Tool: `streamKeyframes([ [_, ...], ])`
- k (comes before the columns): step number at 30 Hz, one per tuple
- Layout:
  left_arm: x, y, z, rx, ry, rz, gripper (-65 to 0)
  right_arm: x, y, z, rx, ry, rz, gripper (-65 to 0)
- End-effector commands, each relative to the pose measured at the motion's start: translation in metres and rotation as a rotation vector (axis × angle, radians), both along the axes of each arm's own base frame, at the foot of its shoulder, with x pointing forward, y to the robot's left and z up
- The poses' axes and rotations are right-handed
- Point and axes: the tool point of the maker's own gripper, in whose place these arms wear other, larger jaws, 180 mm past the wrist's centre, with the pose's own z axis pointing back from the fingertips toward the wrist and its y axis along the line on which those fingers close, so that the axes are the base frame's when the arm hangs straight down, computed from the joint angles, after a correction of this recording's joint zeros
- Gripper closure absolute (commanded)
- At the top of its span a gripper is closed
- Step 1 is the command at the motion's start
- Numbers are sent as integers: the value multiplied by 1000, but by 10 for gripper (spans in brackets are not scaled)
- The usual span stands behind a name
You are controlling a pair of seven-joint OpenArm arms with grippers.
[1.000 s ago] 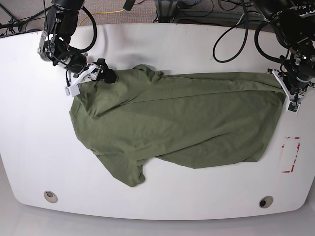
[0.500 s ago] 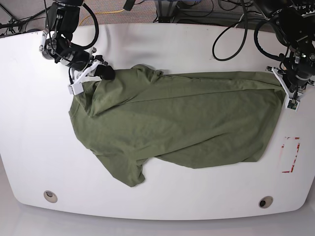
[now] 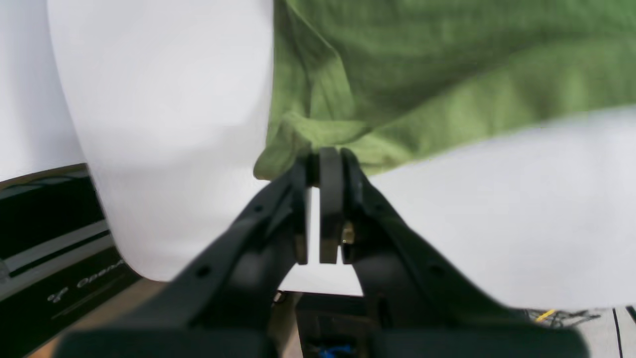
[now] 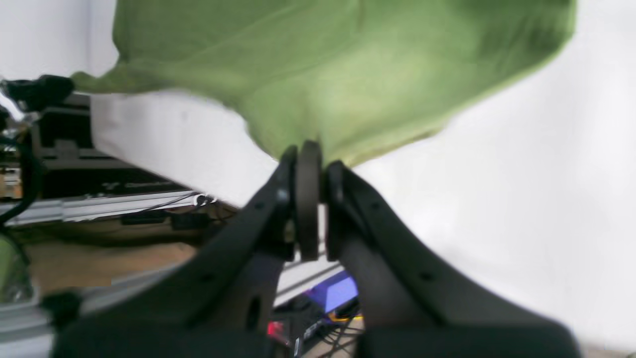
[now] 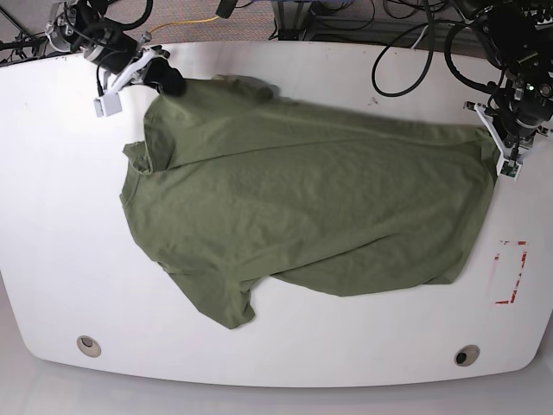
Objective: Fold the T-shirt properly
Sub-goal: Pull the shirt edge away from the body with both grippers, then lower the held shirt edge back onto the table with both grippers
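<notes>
The left gripper (image 3: 320, 166) is clamped tight on a bunched corner of the olive-green T-shirt (image 3: 447, 74), its two black fingers (image 3: 330, 199) pressed together with a fold of cloth pinched just above the tips. From that grip the fabric runs up and away to the gripper's right over the white table (image 3: 164, 99), wrinkled close to the pinch and smoother farther off.

The right gripper (image 4: 308, 159) is likewise closed on the T-shirt (image 4: 338, 64), holding an edge of it right at the fingertips; the cloth spreads out ahead of it in a broad, slightly blurred sheet, with the table (image 4: 521, 174) pale beneath and to one side.

In the base view the T-shirt (image 5: 302, 207) lies spread across the middle of the table (image 5: 52, 259), pulled taut along its far edge between the two arms. The right gripper (image 5: 160, 76) grips one far corner, and the left gripper (image 5: 499, 143) the opposite one. A sleeve (image 5: 220, 303) hangs toward the near side. A red marking (image 5: 511, 272) sits on the table just below the left gripper.
</notes>
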Motion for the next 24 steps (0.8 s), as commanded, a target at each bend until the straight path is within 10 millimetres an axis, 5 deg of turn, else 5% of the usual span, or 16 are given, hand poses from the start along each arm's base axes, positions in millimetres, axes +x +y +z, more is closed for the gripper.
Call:
streamKeyframes([
  [1, 3, 2, 8, 16, -27, -9, 0, -5, -10, 14, 22, -30, -37, 0],
  [13, -45, 2, -20, 15, 114, -8, 0, -66, -18, 16, 110, 103, -140, 0],
  [21, -62, 0, -29, -1, 150, 11, 0, -55, -17, 19, 124, 67, -147, 0],
  [24, -51, 6, -20, 5, 106, 32, 0, -38, -19, 23, 123, 20, -145, 0],
])
